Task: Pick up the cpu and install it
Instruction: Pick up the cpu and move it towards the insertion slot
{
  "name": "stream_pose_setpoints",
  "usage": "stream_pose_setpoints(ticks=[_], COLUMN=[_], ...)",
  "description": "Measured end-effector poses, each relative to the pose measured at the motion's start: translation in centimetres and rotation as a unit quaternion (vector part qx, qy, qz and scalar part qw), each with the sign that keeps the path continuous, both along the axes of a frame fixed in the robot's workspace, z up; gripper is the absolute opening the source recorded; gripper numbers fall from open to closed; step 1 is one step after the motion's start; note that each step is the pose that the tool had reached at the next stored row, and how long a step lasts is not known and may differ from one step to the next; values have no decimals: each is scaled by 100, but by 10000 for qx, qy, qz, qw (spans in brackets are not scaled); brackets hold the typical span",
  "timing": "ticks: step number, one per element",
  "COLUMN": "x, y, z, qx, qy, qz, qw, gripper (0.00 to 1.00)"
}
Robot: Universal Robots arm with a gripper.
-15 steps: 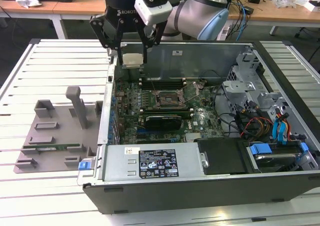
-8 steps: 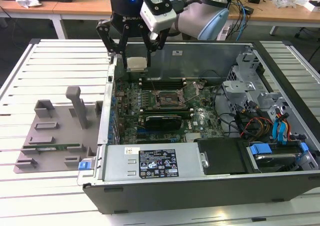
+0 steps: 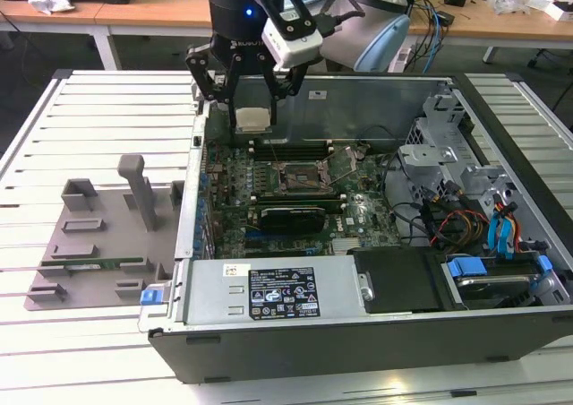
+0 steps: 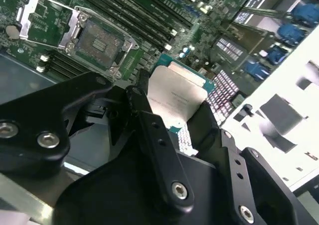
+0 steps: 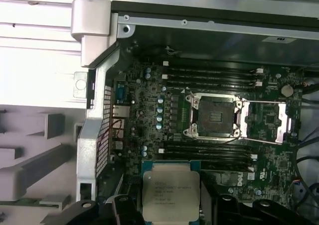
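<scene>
My gripper (image 3: 252, 118) hangs above the far left corner of the open computer case (image 3: 358, 333), shut on the cpu (image 3: 252, 119), a flat silver square with a thin green edge. In both wrist views the cpu (image 4: 174, 98) (image 5: 171, 194) sits clamped between the black fingers (image 4: 154, 135). The open socket (image 3: 299, 176) (image 5: 214, 116) (image 4: 97, 45), with its metal frame flipped up, lies on the motherboard below and a little toward the exterior view's right of the held chip.
A grey fixture plate (image 3: 98, 244) with posts and a green memory stick (image 3: 112, 263) lies at the exterior view's left of the case. Inside the case are memory slots (image 5: 209, 80), cables, a drive cage (image 3: 443, 127) and a power supply (image 3: 269, 293).
</scene>
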State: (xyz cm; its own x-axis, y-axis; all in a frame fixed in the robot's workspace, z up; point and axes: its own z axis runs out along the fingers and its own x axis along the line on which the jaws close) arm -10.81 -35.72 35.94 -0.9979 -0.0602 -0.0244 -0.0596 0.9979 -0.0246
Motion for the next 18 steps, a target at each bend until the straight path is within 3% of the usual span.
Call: stream_pose_setpoints(ticks=[6, 18], x=[155, 391], y=[59, 118], z=[-53, -184], qx=[0, -1], qy=[3, 7], qz=[1, 0], qw=[10000, 10000], gripper=[55, 55])
